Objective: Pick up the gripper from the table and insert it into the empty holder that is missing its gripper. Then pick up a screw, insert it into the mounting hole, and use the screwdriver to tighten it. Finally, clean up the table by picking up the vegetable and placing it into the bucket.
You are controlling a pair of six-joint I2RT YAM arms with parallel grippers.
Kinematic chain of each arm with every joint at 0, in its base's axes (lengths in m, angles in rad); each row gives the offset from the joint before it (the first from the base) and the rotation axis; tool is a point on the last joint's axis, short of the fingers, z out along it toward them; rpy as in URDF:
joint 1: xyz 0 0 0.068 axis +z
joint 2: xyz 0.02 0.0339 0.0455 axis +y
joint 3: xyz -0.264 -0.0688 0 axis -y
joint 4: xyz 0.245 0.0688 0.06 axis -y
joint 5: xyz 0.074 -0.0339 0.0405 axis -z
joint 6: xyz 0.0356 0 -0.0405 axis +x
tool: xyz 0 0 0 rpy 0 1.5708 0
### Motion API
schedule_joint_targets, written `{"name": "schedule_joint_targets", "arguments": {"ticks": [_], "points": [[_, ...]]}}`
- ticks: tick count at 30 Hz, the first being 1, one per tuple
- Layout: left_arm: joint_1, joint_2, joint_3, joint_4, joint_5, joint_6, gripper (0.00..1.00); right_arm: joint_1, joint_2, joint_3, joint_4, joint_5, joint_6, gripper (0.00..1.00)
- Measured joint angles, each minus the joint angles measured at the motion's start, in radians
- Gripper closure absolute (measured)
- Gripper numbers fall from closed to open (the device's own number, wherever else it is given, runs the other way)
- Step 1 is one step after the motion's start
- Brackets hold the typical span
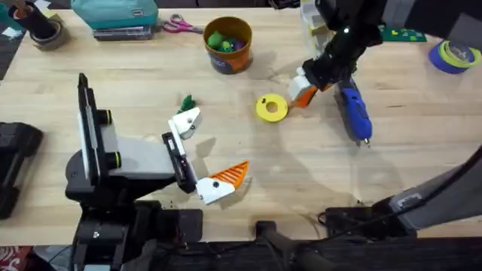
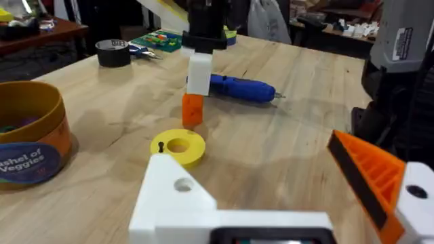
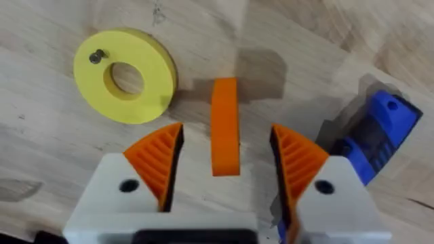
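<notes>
Left arm: its gripper (image 1: 205, 154) is held well up over the near-left part of the table (image 1: 135, 83), jaws spread wide and holding nothing. One white mount, the holder (image 1: 186, 122), carries no orange finger; in the left wrist view its bare white face shows an open mounting hole. The opposite mount bears an orange ribbed finger (image 1: 235, 174).

Just beyond the holder, the vegetable (image 1: 187, 101), a small dark-green piece, lies on the wood, apart from everything else.

Further back, the bucket (image 1: 227, 44) stands upright with green and other coloured items inside.

Centre: a yellow ring (image 1: 272, 108) lies flat; a small dark screw (image 3: 99, 56) sits on its top face.

Right of the ring, the right gripper (image 3: 227, 157) stands down at the table surface. Its jaws are parted, one orange pad on each side of the loose gripper (image 3: 225, 126), which lies on the wood between them; a gap shows on both sides, so no grasp is made.

Right again, the screwdriver (image 1: 354, 113) lies flat on the table just beside the right gripper, metal tip pointing toward the near edge.

Far right rear: a tape roll (image 1: 455, 56).
</notes>
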Motion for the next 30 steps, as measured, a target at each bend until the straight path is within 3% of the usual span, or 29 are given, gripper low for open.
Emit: {"name": "schedule_joint_targets", "arguments": {"ticks": [9, 10, 12, 13, 21, 24, 26, 27, 30], "points": [[0.0, 0.0, 0.0, 0.0, 0.0, 0.0, 0.015, 0.0, 0.006, -0.001, 0.008, 0.0, 0.0, 0.632], [0.0, 0.0, 0.0, 0.0, 0.0, 0.0, 0.015, 0.0, 0.006, -0.001, 0.008, 0.0, 0.002, 0.695], [0.0, 0.0, 0.0, 0.0, 0.0, 0.0, 0.015, 0.0, 0.006, -0.002, 0.009, 0.0, 0.002, 0.922], [0.0, 0.0, 0.0, 0.0, 0.0, 0.0, 0.015, 0.0, 0.006, -0.002, 0.012, 0.0, 0.004, 0.977], [0.0, 0.0, 0.0, 0.0, 0.0, 0.0, 0.015, 0.0, 0.006, 0.0, -0.001, 0.0, 0.004, 0.991], [0.0, 0.0, 0.0, 0.0, 0.0, 0.0, 0.015, 0.0, 0.007, 0.026, -0.09, 0.0, 0.005, 0.992], [0.0, 0.0, 0.0, 0.0, 0.0, 0.0, 0.015, 0.0, 0.013, 0.091, -0.165, 0.0, 0.005, 0.992], [0.0, 0.0, 0.0, 0.0, 0.0, 0.0, 0.015, 0.0, 0.018, 0.237, -0.249, 0.0, 0.008, 0.992], [0.0, 0.0, 0.0, 0.0, 0.0, 0.0, 0.014, 0.0, 0.015, 0.408, -0.304, 0.0, 0.024, 0.992]]}}
